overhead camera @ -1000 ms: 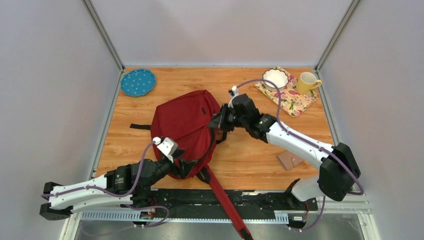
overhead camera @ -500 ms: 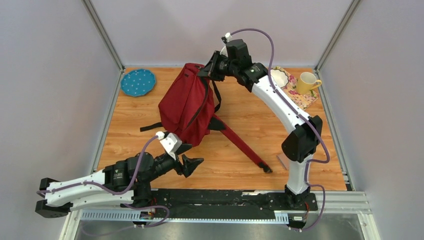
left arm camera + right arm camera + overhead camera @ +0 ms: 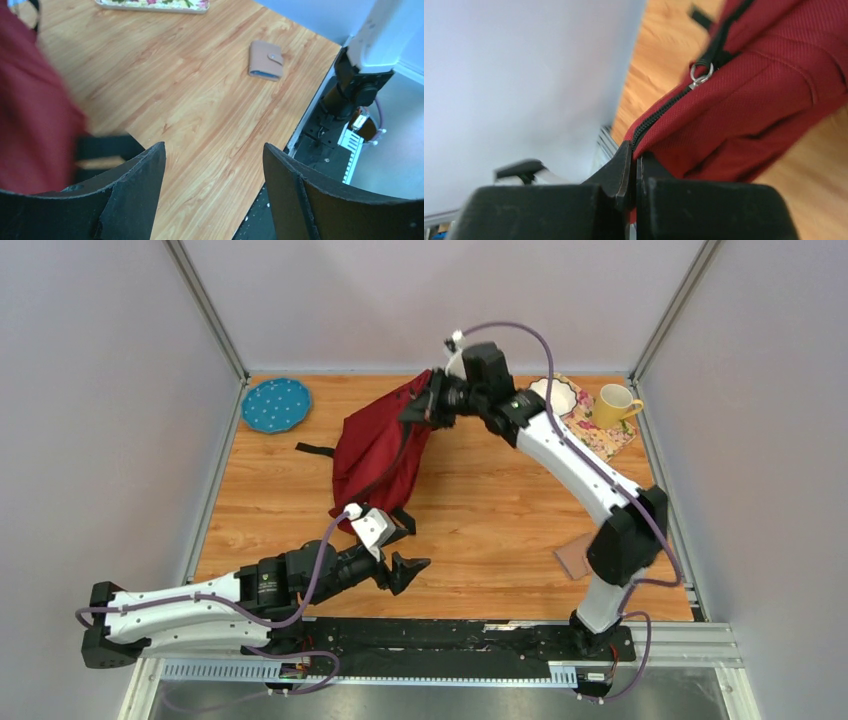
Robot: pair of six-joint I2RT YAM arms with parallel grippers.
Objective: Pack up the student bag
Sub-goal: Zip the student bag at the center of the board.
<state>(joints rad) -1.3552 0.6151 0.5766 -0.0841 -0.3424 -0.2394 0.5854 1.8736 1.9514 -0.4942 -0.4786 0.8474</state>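
Evidently packing has hardly started: the student bag [image 3: 375,452] hangs tilted over the far middle of the table [image 3: 500,525], zipper seemingly closed, its top edge pinched by the right gripper [image 3: 636,155]. The left gripper [image 3: 214,147] gapes empty; a tan wallet [image 3: 266,60] lies unpacked.

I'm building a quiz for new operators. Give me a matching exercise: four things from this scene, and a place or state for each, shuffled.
1 student bag
2 left gripper
3 blue plate
4 wallet

A open, empty
B far left corner of the table
C clamped in the right gripper
D lying flat, near right side

Pairs: 1-C, 2-A, 3-B, 4-D
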